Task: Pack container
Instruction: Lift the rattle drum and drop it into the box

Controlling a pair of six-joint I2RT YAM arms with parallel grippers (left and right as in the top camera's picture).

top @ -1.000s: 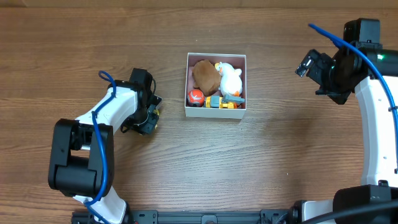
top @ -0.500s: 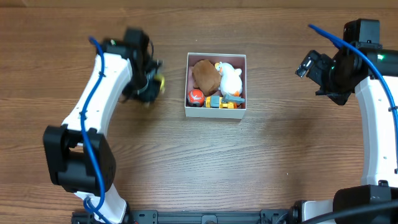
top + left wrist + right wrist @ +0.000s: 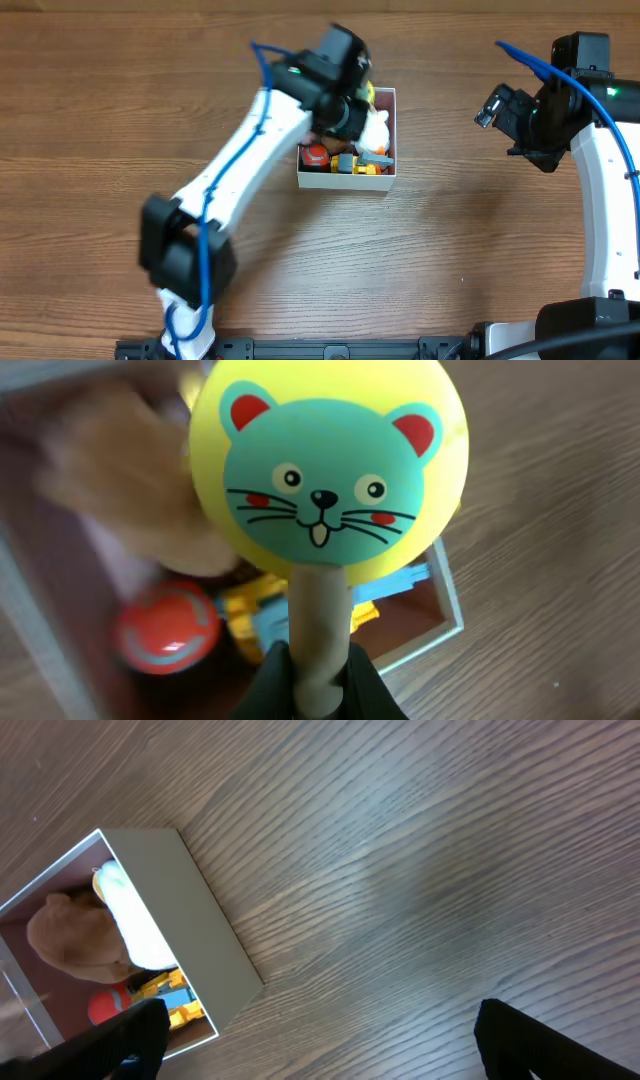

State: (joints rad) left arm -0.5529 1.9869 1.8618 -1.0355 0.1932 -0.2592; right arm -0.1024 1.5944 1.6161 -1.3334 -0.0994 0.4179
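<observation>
The container (image 3: 346,181) is a white square box with a pink-mauve inside, at the table's middle. It holds a brown plush (image 3: 70,935), a white duck plush (image 3: 375,127), a red ball (image 3: 316,154) and a yellow and blue toy vehicle (image 3: 362,164). My left gripper (image 3: 350,105) is over the box's far part. In the left wrist view it (image 3: 320,675) is shut on the tan handle of a yellow rattle with a teal cat face (image 3: 325,470), held above the box's toys. My right gripper (image 3: 497,104) is open and empty, well to the right of the box.
The bare wooden tabletop (image 3: 450,260) lies all round the box. In the right wrist view the box's grey-white wall (image 3: 190,910) is at the left, with wood to the right between the fingers (image 3: 320,1040).
My left arm has swung from the table's left side up and to the right, carrying the rattle, and is now over the box. The right arm has not moved.
</observation>
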